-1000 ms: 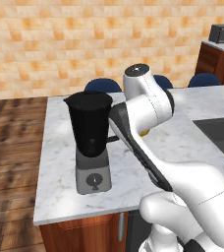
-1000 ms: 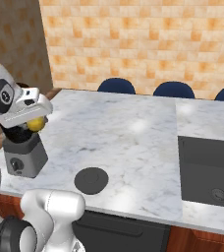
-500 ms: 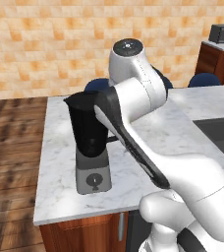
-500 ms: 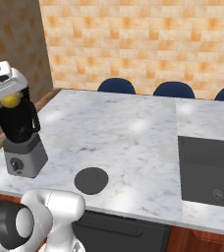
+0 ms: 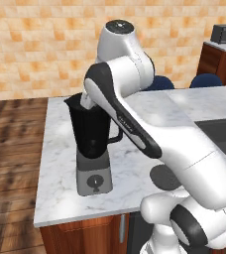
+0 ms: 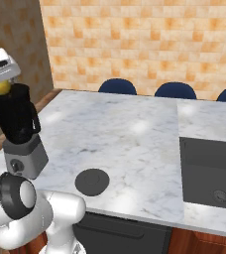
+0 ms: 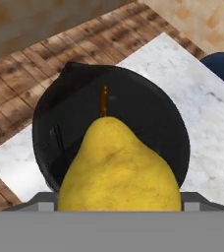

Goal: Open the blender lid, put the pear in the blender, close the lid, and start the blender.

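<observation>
In the left base view the arm is hiding the pincer and the pear; in the hand view the pincer's tips are lying on either side of the pear (image 7: 118, 170), so the pincer (image 6: 0, 82) is gripping the pear directly above the open mouth of the blender (image 5: 91, 144); half a second ago the arm was standing lower and further from the blender; the blender lid (image 6: 92, 181) is lying flat on the tabletop (image 6: 135, 144), right of the blender; a dark sink (image 6: 211, 173) is sitting well beyond the blender lid.
</observation>
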Controlling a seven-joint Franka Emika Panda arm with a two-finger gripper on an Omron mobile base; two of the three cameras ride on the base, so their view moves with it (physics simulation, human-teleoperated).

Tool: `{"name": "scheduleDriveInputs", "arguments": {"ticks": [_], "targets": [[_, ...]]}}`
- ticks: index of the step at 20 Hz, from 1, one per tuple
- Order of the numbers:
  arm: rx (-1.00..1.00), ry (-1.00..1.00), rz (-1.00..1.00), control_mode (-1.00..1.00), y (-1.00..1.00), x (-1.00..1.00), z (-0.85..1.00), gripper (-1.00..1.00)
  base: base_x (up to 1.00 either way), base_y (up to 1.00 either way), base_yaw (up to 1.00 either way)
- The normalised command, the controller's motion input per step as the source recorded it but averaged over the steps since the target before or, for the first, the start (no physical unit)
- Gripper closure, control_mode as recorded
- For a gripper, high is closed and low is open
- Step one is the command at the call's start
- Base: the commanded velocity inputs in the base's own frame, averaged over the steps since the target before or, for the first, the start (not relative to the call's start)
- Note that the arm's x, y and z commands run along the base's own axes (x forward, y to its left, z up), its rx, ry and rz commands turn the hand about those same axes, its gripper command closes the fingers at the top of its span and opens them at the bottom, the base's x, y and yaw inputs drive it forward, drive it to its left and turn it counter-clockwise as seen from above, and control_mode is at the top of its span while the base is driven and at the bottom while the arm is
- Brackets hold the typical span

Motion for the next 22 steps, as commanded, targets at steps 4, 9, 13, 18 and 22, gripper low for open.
{"name": "scheduleDriveInputs", "arguments": {"ticks": [4,9,13,18,22], "targets": [[0.04,0.15,0.16,-1.0,0.39,0.81,-0.09,1.0,0.0,0.0,0.0],[0.0,0.19,0.09,-1.0,0.17,0.59,-0.42,1.0,0.0,0.0,0.0],[0.0,0.19,0.02,-1.0,0.0,0.28,-0.67,1.0,0.0,0.0,0.0],[-0.01,0.11,0.0,-1.0,0.0,0.02,-0.68,1.0,0.0,0.0,0.0],[-0.03,0.03,0.01,-1.0,0.02,-0.04,-0.41,-1.0,0.0,0.0,0.0]]}}
